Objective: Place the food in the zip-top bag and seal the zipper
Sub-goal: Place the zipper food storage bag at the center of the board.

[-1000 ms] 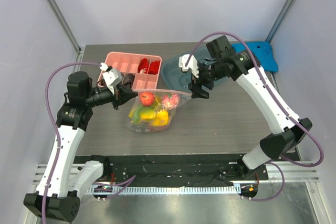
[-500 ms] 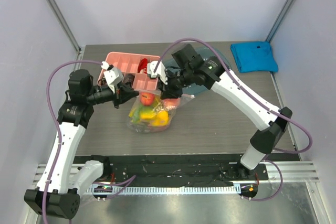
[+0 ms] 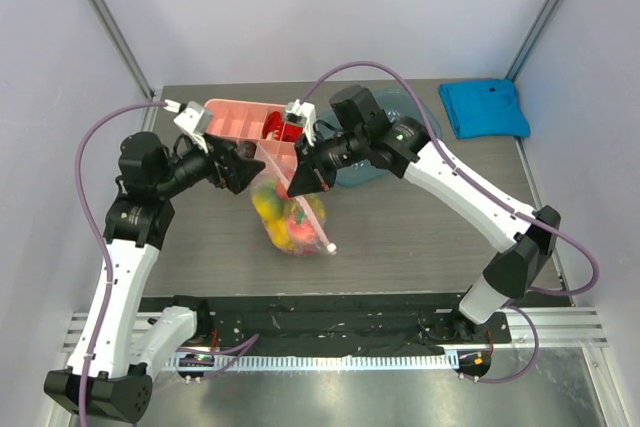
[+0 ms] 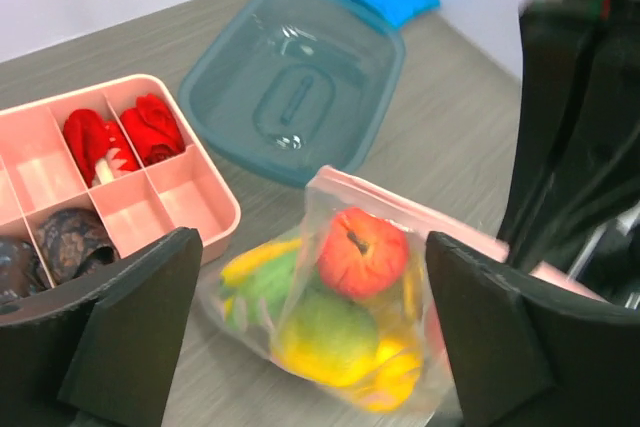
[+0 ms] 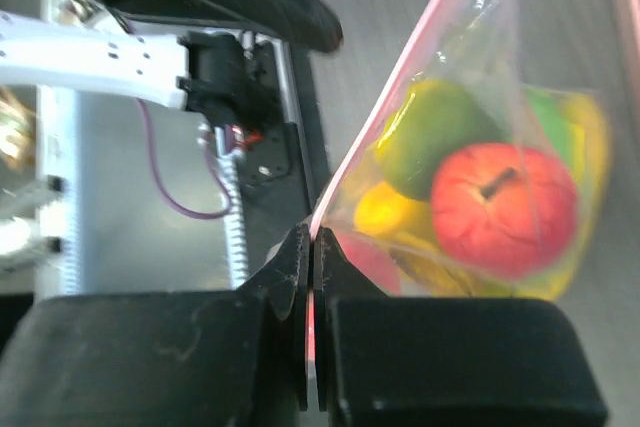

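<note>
From above: zip-top bag (image 3: 290, 232) in the middle of the tabletop (image 3: 430, 237), just near of the pink divided box (image 3: 235, 122), bulging with the food (image 3: 270, 207). Clenched on the middle of the zipper (image 3: 318, 222): the right gripper (image 3: 302, 179). Spread wide and grasping nothing: the left gripper (image 3: 238, 169).

Through the left wrist: open jaws either side of the bag, apart from it; tomato (image 4: 362, 252) uppermost inside.

Through the right wrist: jaws pinched shut on the thin pink strip. Probably light, crinkly, slippery film with shifting contents; best gripped at the stiffer zip strip, not the pouch.
</note>
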